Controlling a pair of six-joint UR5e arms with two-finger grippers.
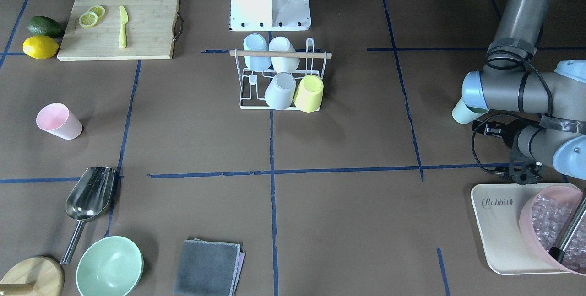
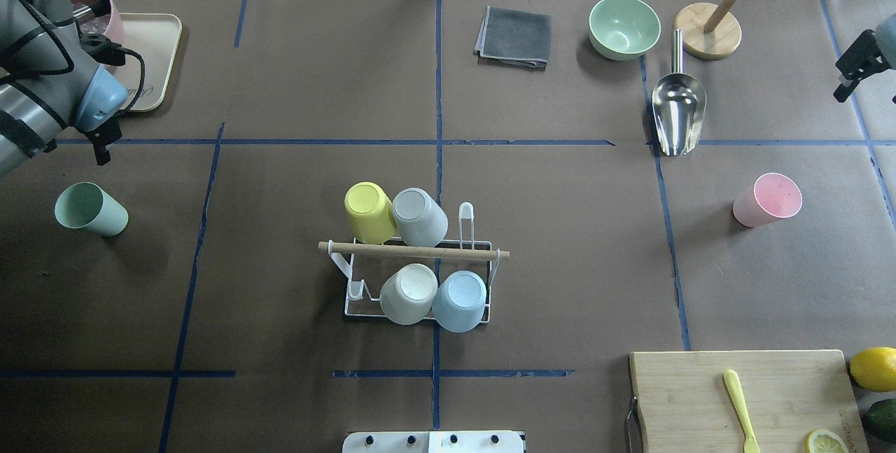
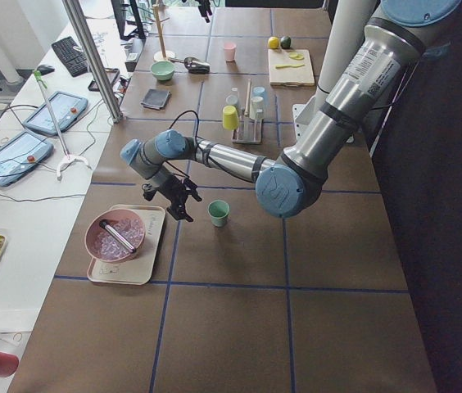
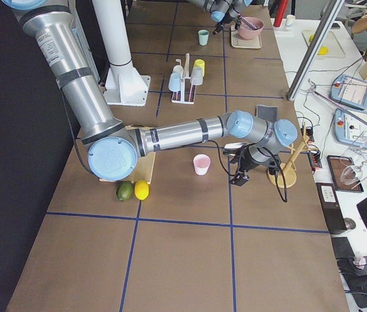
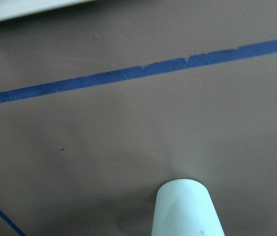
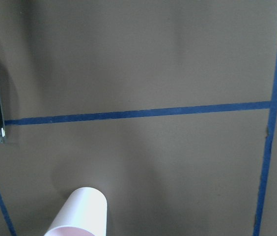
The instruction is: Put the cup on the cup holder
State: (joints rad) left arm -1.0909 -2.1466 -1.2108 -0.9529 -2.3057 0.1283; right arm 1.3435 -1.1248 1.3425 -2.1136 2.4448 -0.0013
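Note:
The cup holder (image 2: 417,251), a white wire rack with a wooden rod on top, stands mid-table and also shows in the front view (image 1: 280,54). Several cups hang upside down on it. A green cup (image 2: 91,209) stands upright at the table's left and shows in the left wrist view (image 5: 187,209). A pink cup (image 2: 768,199) stands upright at the right and shows in the right wrist view (image 6: 82,211). My left gripper (image 2: 103,147) hovers beyond the green cup, empty, and looks open. My right gripper (image 2: 848,82) hovers beyond the pink cup, empty, and looks open.
A cream tray (image 2: 150,54) with a pink bowl of ice sits far left. A grey cloth (image 2: 514,36), green bowl (image 2: 624,27), metal scoop (image 2: 677,113) and wooden stand (image 2: 708,31) lie at the back. A cutting board (image 2: 742,397), lemon and avocado sit near right.

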